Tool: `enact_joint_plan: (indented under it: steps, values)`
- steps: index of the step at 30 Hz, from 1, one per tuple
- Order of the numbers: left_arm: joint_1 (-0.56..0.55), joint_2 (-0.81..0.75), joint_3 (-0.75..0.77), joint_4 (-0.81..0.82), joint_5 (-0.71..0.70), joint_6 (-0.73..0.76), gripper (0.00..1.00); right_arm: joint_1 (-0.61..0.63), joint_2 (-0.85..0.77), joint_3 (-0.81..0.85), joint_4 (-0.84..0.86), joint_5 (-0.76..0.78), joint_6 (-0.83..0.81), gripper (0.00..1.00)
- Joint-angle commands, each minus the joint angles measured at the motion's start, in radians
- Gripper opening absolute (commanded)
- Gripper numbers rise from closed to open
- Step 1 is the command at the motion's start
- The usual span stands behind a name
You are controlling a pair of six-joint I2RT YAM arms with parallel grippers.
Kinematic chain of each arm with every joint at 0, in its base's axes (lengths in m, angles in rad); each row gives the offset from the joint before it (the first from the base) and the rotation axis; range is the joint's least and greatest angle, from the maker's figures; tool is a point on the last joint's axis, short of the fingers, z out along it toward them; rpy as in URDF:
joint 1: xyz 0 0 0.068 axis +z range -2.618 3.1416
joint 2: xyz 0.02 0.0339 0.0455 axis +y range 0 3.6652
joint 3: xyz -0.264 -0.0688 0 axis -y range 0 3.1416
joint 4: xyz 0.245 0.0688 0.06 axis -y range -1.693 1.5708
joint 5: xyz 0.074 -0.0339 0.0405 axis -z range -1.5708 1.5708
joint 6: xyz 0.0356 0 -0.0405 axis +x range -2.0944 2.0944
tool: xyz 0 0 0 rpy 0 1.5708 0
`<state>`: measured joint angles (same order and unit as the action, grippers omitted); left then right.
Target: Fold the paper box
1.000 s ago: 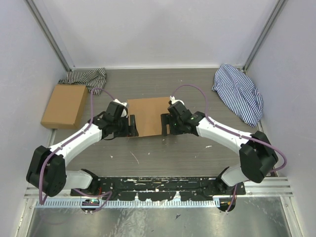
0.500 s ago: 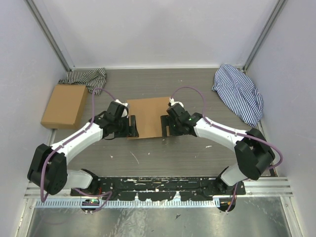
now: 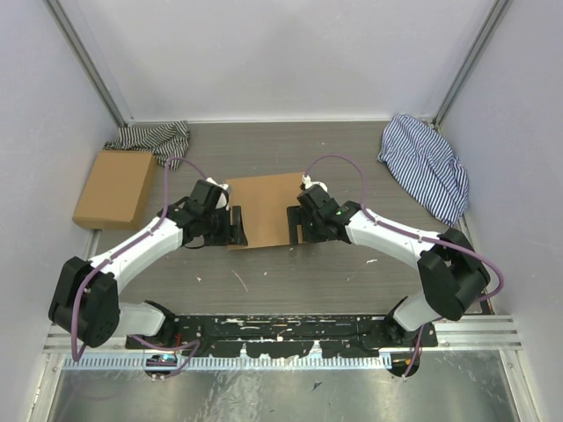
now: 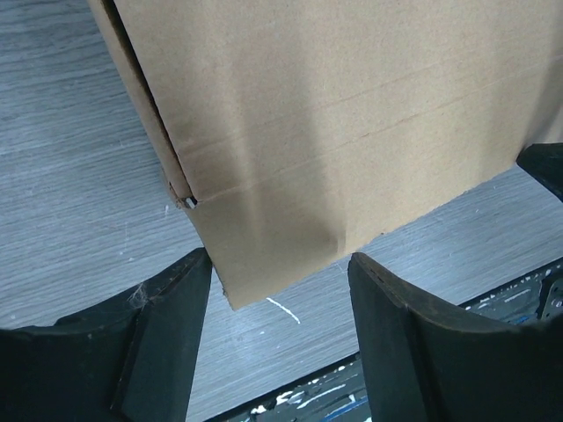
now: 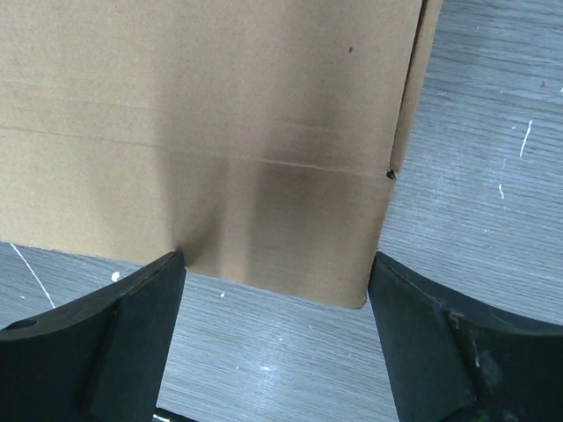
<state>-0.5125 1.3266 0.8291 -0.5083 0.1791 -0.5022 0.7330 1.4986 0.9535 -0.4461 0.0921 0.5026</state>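
The paper box, a plain brown cardboard mailer with its lid down but its front flap still sticking out, sits at the centre of the grey wood-grain tabletop, flanked by both arms. From above, the left hand is at the box's lower-left edge and the right hand at its lower-right edge. A second flat brown cardboard box lies at the far left. A dark striped cloth is bunched at the upper left and a blue-and-white striped cloth at the upper right.

The wrist cameras add detail that the overhead view lacks. The left wrist view shows the box with faint creases across its top, a layered side edge and a small notch. Its near corner points down between the wide-spread black fingers of the left hand. The right wrist view shows the box with one crease, a doubled right edge and a tiny hole. There the right hand is even wider open, straddling the lower edge.

Neither hand grips anything, and whether the fingertips touch the cardboard cannot be told. Against a second ago, the right hand has come down slightly, while the box has not moved.
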Motion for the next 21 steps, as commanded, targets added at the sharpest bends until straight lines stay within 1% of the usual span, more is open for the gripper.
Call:
enact_joint_plan:
  steps: [1,10,15,21]
  values:
    - [0.005,-0.044,0.052,-0.018,0.063,-0.011,0.69,0.008,-0.047,0.031,0.014,-0.008,0.013,0.88]
    - [0.038,-0.1,0.053,-0.041,0.107,-0.011,0.69,0.009,-0.065,0.068,-0.031,-0.012,0.017,0.89]
    - [0.056,-0.098,0.044,-0.032,0.135,-0.012,0.69,0.008,-0.083,0.087,-0.046,-0.031,0.016,0.9]
    - [0.078,-0.078,0.019,0.003,0.202,-0.018,0.68,0.009,-0.092,0.101,-0.051,-0.057,0.016,0.9]
